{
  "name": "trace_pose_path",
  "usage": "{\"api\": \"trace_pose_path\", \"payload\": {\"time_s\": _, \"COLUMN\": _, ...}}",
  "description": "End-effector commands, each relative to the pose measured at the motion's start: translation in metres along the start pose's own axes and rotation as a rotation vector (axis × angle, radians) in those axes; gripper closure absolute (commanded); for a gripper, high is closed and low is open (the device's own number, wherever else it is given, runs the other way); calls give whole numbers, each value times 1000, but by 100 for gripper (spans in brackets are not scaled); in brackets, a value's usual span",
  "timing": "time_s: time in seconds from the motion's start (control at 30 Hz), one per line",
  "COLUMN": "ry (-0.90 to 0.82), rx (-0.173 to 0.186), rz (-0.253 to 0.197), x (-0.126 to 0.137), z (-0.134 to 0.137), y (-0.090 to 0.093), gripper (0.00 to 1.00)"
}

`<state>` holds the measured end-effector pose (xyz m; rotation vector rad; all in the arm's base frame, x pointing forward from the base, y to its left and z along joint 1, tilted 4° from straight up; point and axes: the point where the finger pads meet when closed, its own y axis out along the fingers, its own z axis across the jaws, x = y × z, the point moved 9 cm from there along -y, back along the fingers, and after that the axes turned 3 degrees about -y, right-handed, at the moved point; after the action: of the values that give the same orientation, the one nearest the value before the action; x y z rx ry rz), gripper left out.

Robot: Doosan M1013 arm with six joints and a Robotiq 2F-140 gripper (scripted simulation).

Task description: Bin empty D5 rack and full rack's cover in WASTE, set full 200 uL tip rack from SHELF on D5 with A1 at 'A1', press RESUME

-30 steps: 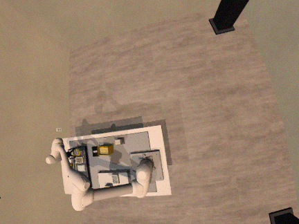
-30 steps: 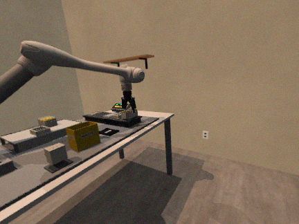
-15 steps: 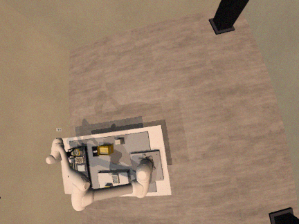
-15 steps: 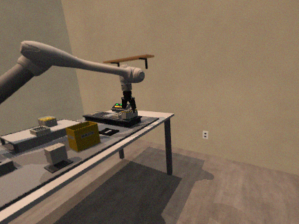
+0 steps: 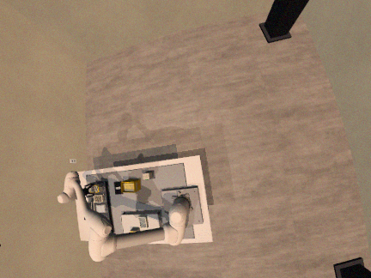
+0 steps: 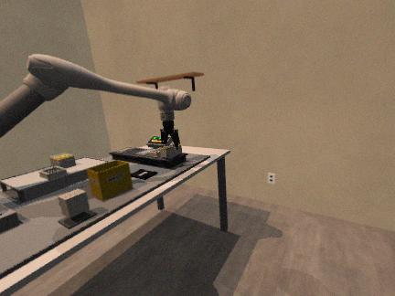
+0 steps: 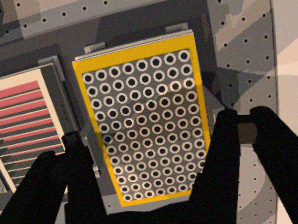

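In the wrist view a tip rack (image 7: 142, 122) with a yellow rim lies straight below me, and its holes look dark and empty. My gripper (image 7: 151, 109) is open around this rack, with one black finger beside each long side. The rack is at the end position of the deck (image 6: 148, 156), inside grey brackets. I cannot tell whether it rests on the deck or is just off it. In the exterior view the gripper (image 6: 170, 141) points straight down at the far end of the table. The yellow waste bin (image 6: 110, 179) stands open mid-table and also shows in the overhead view (image 5: 130, 185).
A reservoir with red troughs (image 7: 25, 125) sits right beside the rack on the deck. A low grey platform (image 6: 44, 179) holds other racks (image 6: 63, 159). A flat black nest (image 6: 145, 174) lies near the bin. A small box on a base (image 6: 73, 203) stands at the near side.
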<state>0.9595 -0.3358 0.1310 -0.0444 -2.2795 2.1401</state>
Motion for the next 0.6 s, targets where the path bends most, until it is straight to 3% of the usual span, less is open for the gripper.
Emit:
{"api": "trace_pose_path", "payload": {"time_s": 0.0, "ry": 0, "rx": 0, "rz": 0, "x": 0, "z": 0, "y": 1, "gripper": 100}}
{"api": "trace_pose_path", "payload": {"time_s": 0.57, "ry": 0, "rx": 0, "rz": 0, "x": 0, "z": 0, "y": 6, "gripper": 100}}
